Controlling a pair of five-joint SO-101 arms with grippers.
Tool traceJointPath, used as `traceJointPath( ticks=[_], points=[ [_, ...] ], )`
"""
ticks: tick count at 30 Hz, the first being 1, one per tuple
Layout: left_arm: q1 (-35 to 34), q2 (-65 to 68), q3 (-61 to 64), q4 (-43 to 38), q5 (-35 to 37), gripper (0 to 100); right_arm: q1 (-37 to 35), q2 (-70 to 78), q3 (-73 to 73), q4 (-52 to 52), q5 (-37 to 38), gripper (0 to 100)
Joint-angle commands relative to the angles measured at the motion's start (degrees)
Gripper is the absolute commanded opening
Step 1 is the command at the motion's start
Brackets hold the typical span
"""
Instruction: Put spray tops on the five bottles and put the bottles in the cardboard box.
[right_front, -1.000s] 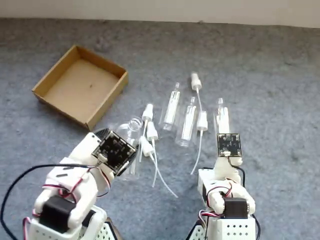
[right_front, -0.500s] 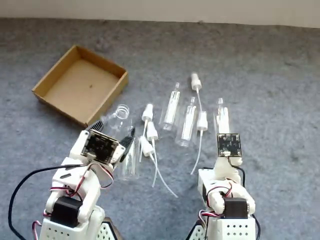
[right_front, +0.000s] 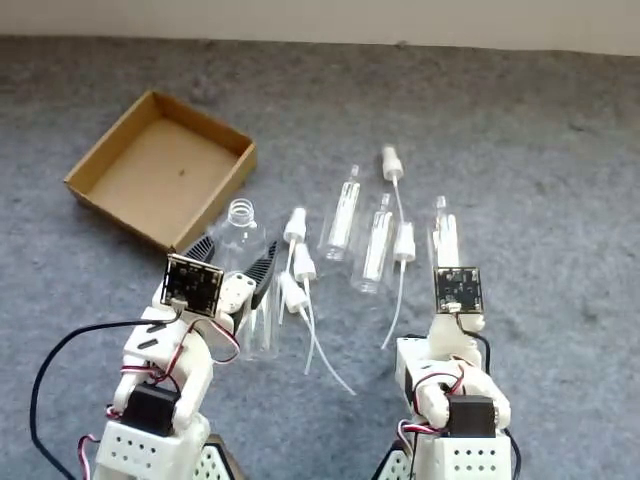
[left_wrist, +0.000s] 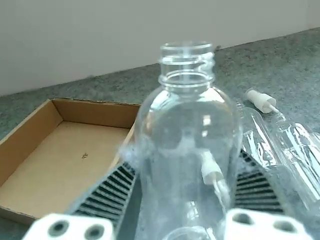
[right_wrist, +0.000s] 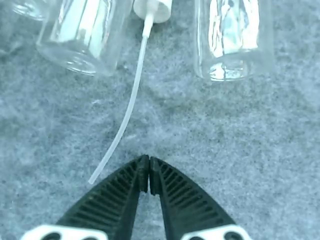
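At far left, the open cardboard box (right_front: 215, 203) sits on the grey bench (right_front: 540, 140). Just right of its near corner, my left end effector (right_front: 232, 256) is clamped on a clear bottle (right_front: 240, 215). One black finger sits on either side, and the bare threaded neck points away from the arm. A second bottle (right_front: 262, 325) lies beside that arm. Next come three spray tops (right_front: 296, 225), close together, with their thin tubes trailing toward me. Two bottles (right_front: 342, 215) lie on their sides farther right, with two more spray tops (right_front: 404, 243) near them. A fifth bottle (right_front: 445, 235) lies rightmost. My right end effector (right_wrist: 149, 172) hangs over the bench with its jaws pressed together, just short of one spray tube.
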Motion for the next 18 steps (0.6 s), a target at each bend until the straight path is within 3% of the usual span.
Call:
traceJointPath(
  ticks=[1,14,18],
  points=[
    [-0.7,-0.4,1.1,-2.0,0.9,13,-0.6,-0.4,9.1,-0.3,0.4,0.9],
    [-0.7,-0.4,1.5,-2.0,0.9,13,-0.2,-0.4,-0.9,-15.9,0.5,1.0],
    [-0.7,-0.4,1.5,-2.0,0.9,13,3.3,-0.4,-1.7,-19.6,1.2,1.0]
  ],
)
